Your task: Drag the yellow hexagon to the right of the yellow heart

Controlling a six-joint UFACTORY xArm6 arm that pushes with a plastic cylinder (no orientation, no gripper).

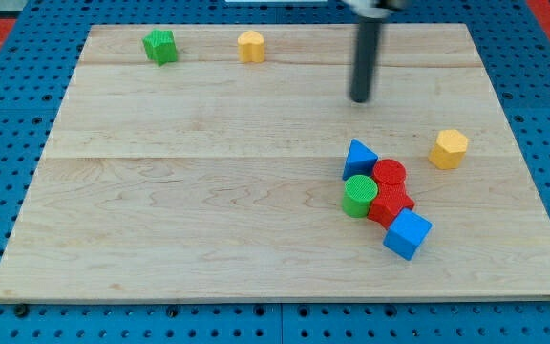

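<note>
Moving left to right, you see a green block (160, 46) and the yellow heart (251, 46) at the board's 11 to 12 o'clock edge, my tip (361, 98) mid-board with no jaws to report, then a cluster of 5 red, green and blue blocks (385, 196) at 4 o'clock. The yellow hexagon (449, 149), a small 6-sided block, sits at 3 o'clock, well apart from my tip. You risk it slipping off my tip on the long diagonal push, or knocking the heart.

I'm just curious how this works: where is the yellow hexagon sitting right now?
The yellow hexagon sits alone near the view's right edge of the board, right of the red cylinder and blue triangle, below and right of my tip.
</note>
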